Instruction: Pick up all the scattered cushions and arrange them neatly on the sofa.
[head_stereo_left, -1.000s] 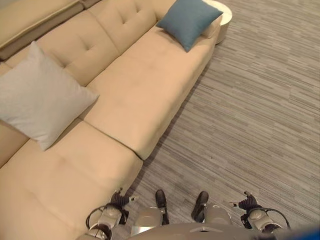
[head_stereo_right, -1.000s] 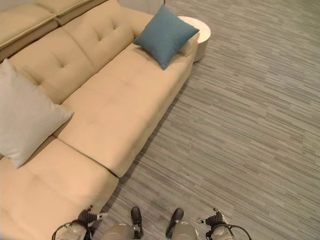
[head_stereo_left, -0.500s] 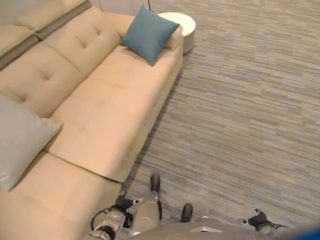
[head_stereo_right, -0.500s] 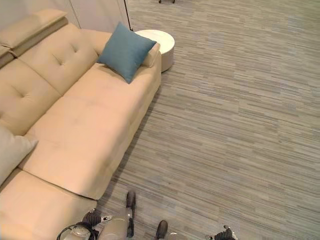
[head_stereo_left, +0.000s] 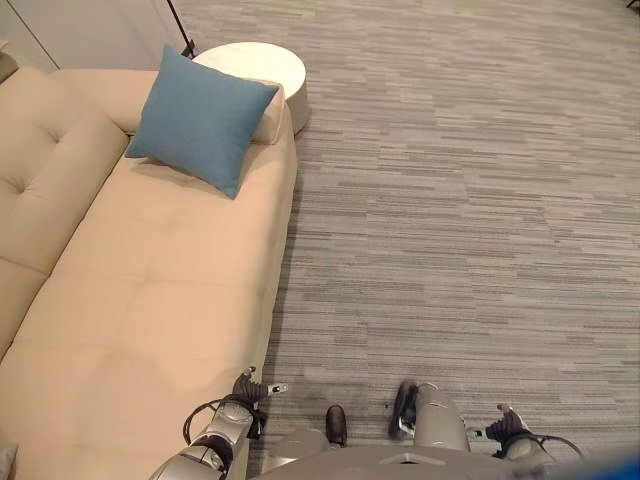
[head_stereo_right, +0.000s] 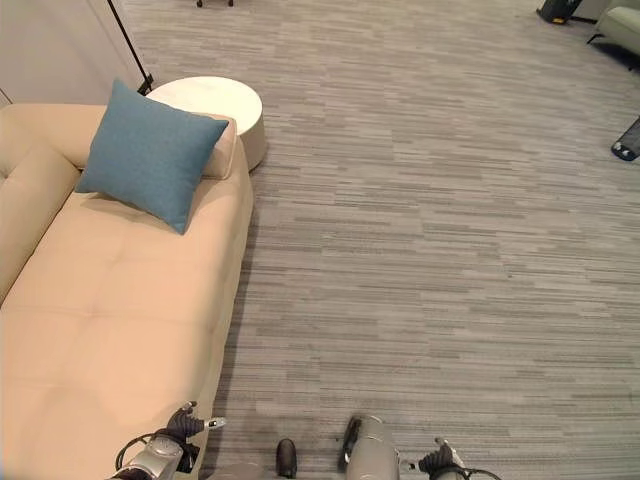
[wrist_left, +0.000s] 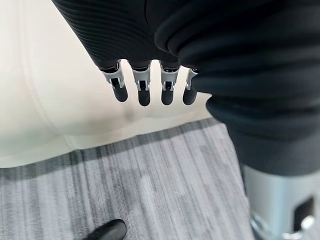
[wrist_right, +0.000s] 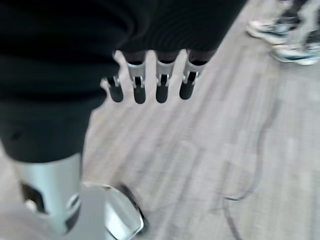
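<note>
Ahead-left of the left hand (head_stereo_left: 250, 385) runs the beige sofa (head_stereo_left: 140, 300), w/ the blue cushion (head_stereo_left: 198, 118) propped at its far end, against the armrest near the round white table (head_stereo_left: 255, 68). View has swung right since 1 s ago: grey cushion gone from sight, more floor (head_stereo_left: 460, 200) showing. Both hands hang low, fingers straight, holding nothing; right hand (head_stereo_left: 505, 425) over floor.

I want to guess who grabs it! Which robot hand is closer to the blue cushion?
The left robot hand. It hangs by the sofa's front edge, on the blue cushion's side. The right robot hand hangs over the floor, farther off.
</note>
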